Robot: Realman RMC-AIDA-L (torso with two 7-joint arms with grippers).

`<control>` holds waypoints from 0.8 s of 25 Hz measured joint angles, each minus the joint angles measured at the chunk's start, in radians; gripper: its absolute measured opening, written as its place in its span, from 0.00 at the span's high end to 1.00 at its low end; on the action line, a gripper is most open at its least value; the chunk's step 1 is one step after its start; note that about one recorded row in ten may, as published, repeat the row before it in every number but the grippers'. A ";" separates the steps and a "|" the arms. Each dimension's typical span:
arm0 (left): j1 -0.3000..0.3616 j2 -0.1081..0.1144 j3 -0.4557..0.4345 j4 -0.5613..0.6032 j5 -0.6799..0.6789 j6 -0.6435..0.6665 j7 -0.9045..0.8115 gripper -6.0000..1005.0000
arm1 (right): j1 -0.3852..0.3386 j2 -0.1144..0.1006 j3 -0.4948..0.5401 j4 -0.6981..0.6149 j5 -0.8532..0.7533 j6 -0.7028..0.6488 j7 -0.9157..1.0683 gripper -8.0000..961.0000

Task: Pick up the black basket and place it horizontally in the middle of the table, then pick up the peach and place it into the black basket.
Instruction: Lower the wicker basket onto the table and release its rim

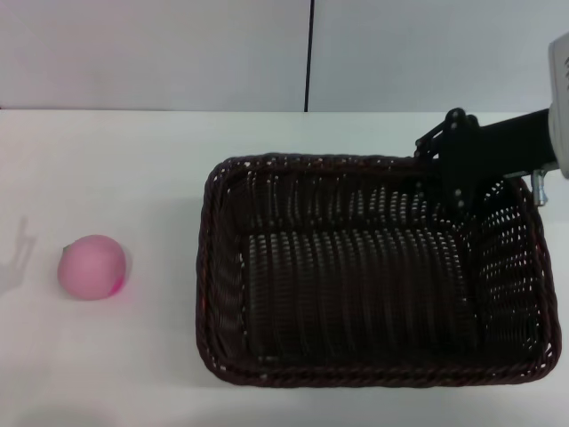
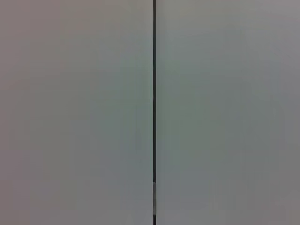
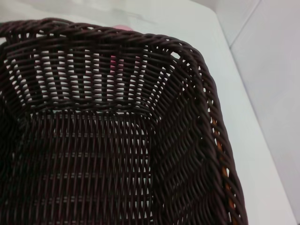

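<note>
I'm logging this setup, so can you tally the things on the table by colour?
Black: 1, the black basket, with the right gripper at its far right corner.
Pink: 1, the peach, left of the basket.
Total: 2 on the table.

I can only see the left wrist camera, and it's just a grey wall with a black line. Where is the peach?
Observer: The peach sits on the table, on the robot's left, apart from the basket.
Operator: Is anything inside the basket?
Observer: No. The black basket is empty; the right wrist view shows only its woven floor and walls.
Operator: Where are the arms?
Observer: The right pincer is at the basket's far right corner, by the rim. The left pincer is not in any view.
</note>
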 joint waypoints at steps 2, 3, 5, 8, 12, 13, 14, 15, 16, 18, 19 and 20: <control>0.001 0.000 0.000 0.000 0.000 0.000 0.000 0.24 | -0.002 0.005 -0.001 0.010 0.000 0.003 -0.025 0.81; 0.001 0.000 0.000 0.000 0.000 0.000 0.000 0.24 | -0.004 0.008 -0.003 0.012 0.001 0.009 -0.035 0.81; 0.001 0.000 0.000 0.000 0.000 0.000 0.000 0.24 | -0.008 0.010 -0.010 0.015 0.004 0.026 -0.040 0.81; -0.002 0.000 0.001 0.000 0.002 0.000 0.000 0.25 | -0.008 0.012 -0.011 0.031 0.019 0.046 -0.045 0.81; -0.003 0.000 0.002 0.000 0.003 0.000 0.000 0.25 | -0.017 0.012 -0.010 0.039 0.025 0.080 -0.049 0.81; -0.003 0.000 0.002 0.000 0.003 0.000 0.000 0.25 | -0.019 0.013 -0.011 0.039 0.025 0.085 -0.049 0.81; -0.004 -0.001 0.002 0.000 0.003 -0.001 0.001 0.25 | -0.020 0.013 -0.009 0.039 0.025 0.086 -0.049 0.81; -0.005 -0.002 0.002 0.000 0.003 -0.001 0.001 0.25 | -0.023 0.013 -0.003 0.039 0.028 0.087 -0.050 0.77; -0.005 -0.002 0.002 0.000 0.003 -0.001 0.001 0.25 | -0.023 0.013 -0.003 0.039 0.028 0.087 -0.050 0.74; -0.005 -0.002 0.002 0.000 0.003 -0.001 0.001 0.25 | -0.030 0.013 0.000 0.033 0.045 0.084 -0.049 0.67; -0.005 -0.002 0.002 0.000 0.003 -0.001 0.004 0.25 | -0.037 0.012 0.001 0.027 0.058 0.079 -0.049 0.64; -0.006 -0.002 0.003 0.000 0.003 -0.001 0.009 0.25 | -0.055 0.011 0.001 0.005 0.086 0.067 -0.049 0.60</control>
